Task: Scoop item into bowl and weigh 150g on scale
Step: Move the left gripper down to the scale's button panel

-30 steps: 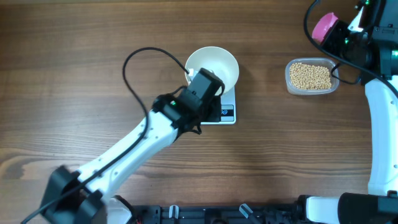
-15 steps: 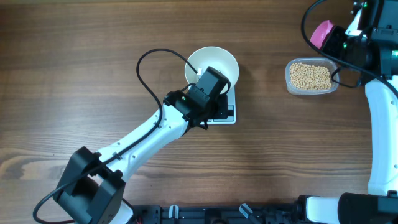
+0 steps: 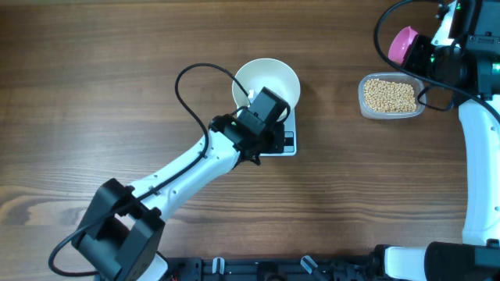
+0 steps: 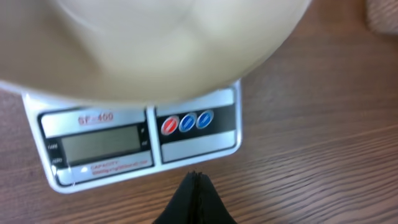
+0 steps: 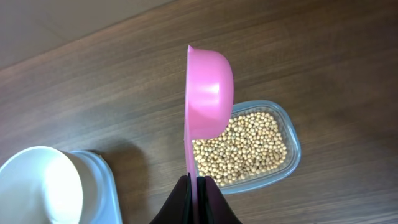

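Beans (image 5: 239, 146): many small, round, hard and light; lying loose in the clear tub (image 5: 293, 155) on the right side of the table (image 3: 94, 94). None in the bowl yet.
Handling the beans: too small and rolly to pinch 1 by 1. Likely to bounce and run off if spilled. Best lifted by the scoopful and kept level.
Scoop (image 5: 208, 93): pink, stiff plastic, light and probably a bit slippery. Empty, tipped up on its edge above the tub. Best held by the thin handle.
Right pincer (image 5: 195, 183): closed tight on the scoop's handle.
Bowl (image 3: 269, 76): white, deep, empty, sitting on the scale (image 4: 149, 137). Smooth and easy to nudge, so best filled with a gentle pour.
Scale: flat and white, with nothing readable on the grey screen.
Left pincer (image 4: 196, 180): shut, holding nothing, above the scale's front part, near the 3 round buttons (image 4: 187, 122).
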Controlling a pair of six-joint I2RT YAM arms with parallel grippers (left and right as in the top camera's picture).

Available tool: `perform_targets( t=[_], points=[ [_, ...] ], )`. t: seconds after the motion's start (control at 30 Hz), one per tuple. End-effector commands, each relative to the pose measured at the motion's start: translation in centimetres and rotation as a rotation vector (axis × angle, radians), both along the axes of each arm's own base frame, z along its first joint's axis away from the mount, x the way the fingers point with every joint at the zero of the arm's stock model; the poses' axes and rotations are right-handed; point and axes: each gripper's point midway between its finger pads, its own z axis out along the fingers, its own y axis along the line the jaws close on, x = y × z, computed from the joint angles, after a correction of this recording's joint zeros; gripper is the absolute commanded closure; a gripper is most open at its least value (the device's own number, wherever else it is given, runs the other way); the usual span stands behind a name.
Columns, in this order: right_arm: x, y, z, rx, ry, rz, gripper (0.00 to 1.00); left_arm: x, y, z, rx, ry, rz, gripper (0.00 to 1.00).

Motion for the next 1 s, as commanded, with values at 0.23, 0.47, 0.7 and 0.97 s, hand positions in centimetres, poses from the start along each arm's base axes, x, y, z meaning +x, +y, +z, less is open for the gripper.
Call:
perform_targets(
  t=[0.23, 0.47, 0.7, 0.97],
  points=[
    [-0.1, 0.1, -0.5, -0.022, 0.017, 0.039, 0.96, -2.0, 0.5, 2.6, -0.036, -0.002, -0.053, 0.96],
    [-0.2, 0.1, -0.6, -0.021, 0.024, 0.039, 0.96, -4.0, 2.4, 2.7, 0.01, -0.009, -0.12, 0.96],
    [-0.2, 0.1, -0.5, -0.022, 0.021, 0.04, 0.96, -1.8, 0.5, 0.9, -0.08, -0.13, -0.113, 0.96],
    [-0.1, 0.1, -0.5, -0.022, 0.02, 0.04, 0.96, -0.4, -0.4, -0.4, -0.088, -0.157, -0.1, 0.96]
  ],
)
